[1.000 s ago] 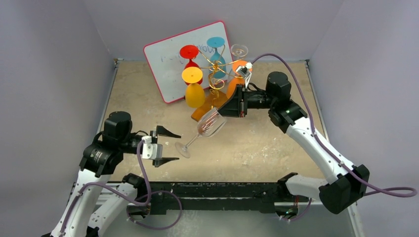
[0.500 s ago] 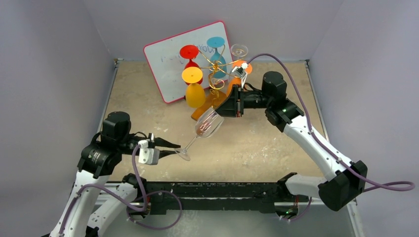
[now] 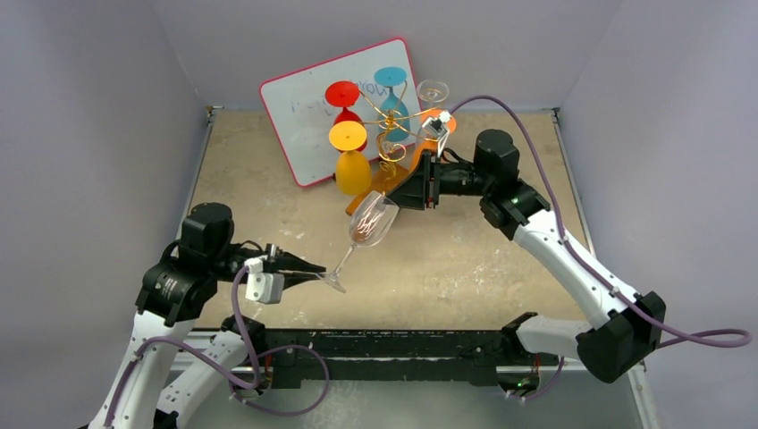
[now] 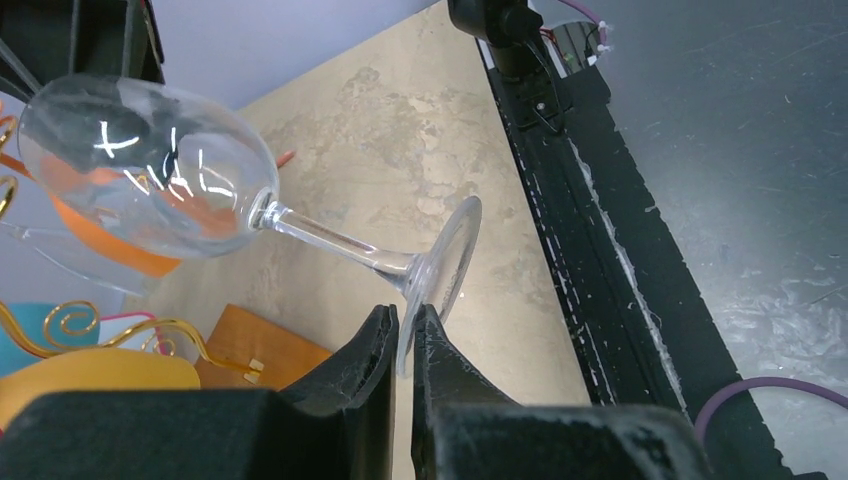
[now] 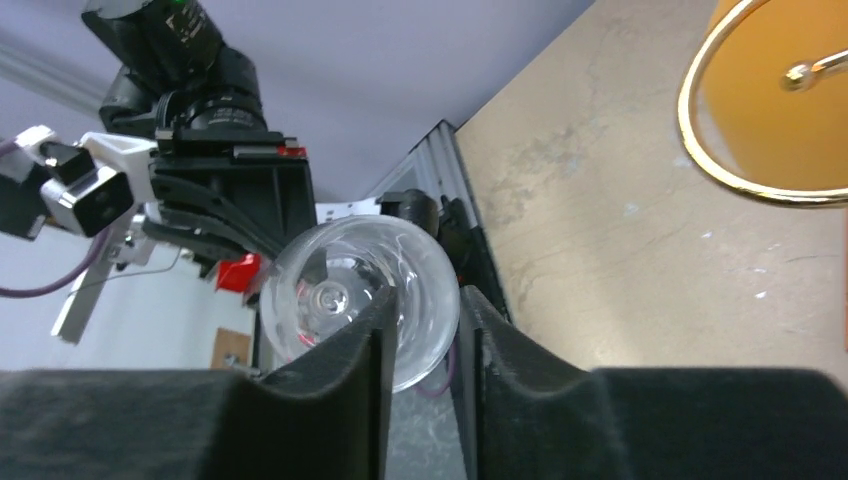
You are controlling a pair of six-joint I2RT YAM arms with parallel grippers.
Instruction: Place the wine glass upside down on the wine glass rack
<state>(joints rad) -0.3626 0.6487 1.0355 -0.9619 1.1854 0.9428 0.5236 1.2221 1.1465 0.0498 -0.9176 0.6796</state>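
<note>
A clear wine glass (image 3: 371,222) hangs tilted in the air over the table, bowl up and to the right, foot down and to the left. My left gripper (image 3: 315,270) is shut on the rim of its foot (image 4: 450,260), the thin disc pinched between the fingertips (image 4: 405,315). My right gripper (image 3: 390,202) sits at the bowl's mouth (image 5: 350,290); its jaws stand apart around the rim, with a gap showing on one side (image 5: 425,300). The wine glass rack (image 3: 393,134), gold wire on an orange-brown base (image 3: 380,188), stands just behind the bowl.
On the rack hang a red (image 3: 343,96), a yellow (image 3: 350,156), a blue (image 3: 391,85), an orange (image 3: 429,134) and a clear glass (image 3: 433,91). A pink-framed whiteboard (image 3: 299,125) leans behind it. A black rail (image 3: 402,344) runs along the near edge.
My left gripper closed on the glass's foot. My right gripper's jaws have parted from the bowl's rim. The glass has shifted slightly left.
</note>
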